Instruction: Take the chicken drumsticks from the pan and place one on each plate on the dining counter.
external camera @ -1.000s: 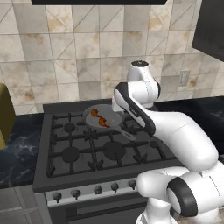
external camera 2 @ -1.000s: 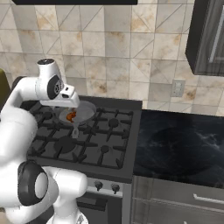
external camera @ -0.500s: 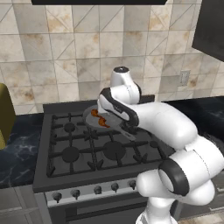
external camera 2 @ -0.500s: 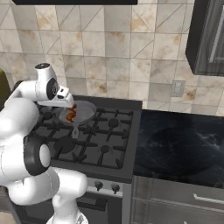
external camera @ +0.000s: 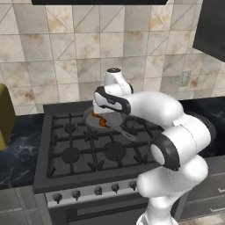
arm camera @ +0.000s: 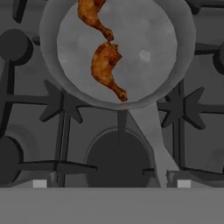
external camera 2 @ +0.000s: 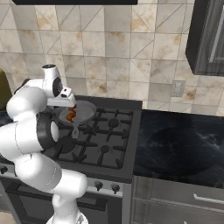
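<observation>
Two orange-brown chicken drumsticks (arm camera: 106, 68) lie end to end in the round grey pan (arm camera: 144, 52) on the stove's back burner. The second drumstick (arm camera: 92, 15) runs off the top edge of the hand view. The pan's handle (arm camera: 151, 131) points toward me. My gripper (arm camera: 111, 183) hangs open above the pan's near rim with nothing between its fingertips (arm camera: 39, 183). From the base, the gripper (external camera: 103, 113) hovers over the pan (external camera: 115, 119) and drumsticks (external camera: 102, 121). The right base view also shows the gripper (external camera 2: 69, 106), pan (external camera 2: 85, 109) and drumsticks (external camera 2: 71, 115). The plates and the dining counter are out of view.
The black gas stove (external camera: 88, 149) has raised grates and front knobs (external camera: 97, 191). Black marble worktops flank it (external camera 2: 183, 140). A yellow-green object (external camera: 5, 115) stands at the far left. A tiled wall (external camera: 66, 57) rises behind, and a dark cabinet (external camera 2: 209, 35) hangs at upper right.
The arm has swung left and the hand has come down over the pan. The jaws stay open, and the drumsticks and pan have not moved.
</observation>
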{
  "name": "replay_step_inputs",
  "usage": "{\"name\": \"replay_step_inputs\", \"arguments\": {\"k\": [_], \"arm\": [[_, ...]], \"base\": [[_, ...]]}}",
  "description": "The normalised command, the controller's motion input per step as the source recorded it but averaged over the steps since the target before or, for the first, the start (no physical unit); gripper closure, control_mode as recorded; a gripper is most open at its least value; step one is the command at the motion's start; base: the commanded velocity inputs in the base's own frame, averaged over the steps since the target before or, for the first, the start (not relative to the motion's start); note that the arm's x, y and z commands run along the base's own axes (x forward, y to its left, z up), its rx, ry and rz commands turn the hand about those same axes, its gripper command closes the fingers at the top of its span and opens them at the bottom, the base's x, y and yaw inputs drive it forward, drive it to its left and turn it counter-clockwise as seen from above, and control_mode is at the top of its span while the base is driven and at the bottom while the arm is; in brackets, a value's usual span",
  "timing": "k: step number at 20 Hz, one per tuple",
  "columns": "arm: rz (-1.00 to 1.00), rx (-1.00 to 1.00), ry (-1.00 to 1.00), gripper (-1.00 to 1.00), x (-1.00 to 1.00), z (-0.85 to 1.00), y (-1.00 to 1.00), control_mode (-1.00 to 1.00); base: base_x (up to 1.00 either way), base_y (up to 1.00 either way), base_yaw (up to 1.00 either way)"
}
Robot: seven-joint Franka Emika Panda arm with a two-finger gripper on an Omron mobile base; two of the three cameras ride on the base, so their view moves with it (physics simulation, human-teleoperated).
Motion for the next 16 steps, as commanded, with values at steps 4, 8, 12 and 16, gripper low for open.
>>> {"name": "replay_step_inputs", "arguments": {"k": [4,8,12,16], "arm": [[0.09,0.01,0.04,-1.00,0.29,-0.23,0.00,-1.00],[0.08,0.00,0.01,-1.00,0.20,-0.26,0.00,-1.00],[0.03,0.00,-0.02,-1.00,0.13,-0.30,0.02,-1.00],[0.01,0.00,-0.11,-1.00,0.00,-0.33,0.03,-1.00]], "base": [[0.00,0.00,0.00],[0.00,0.00,0.00],[0.00,0.00,0.00],[0.00,0.00,0.00]]}}
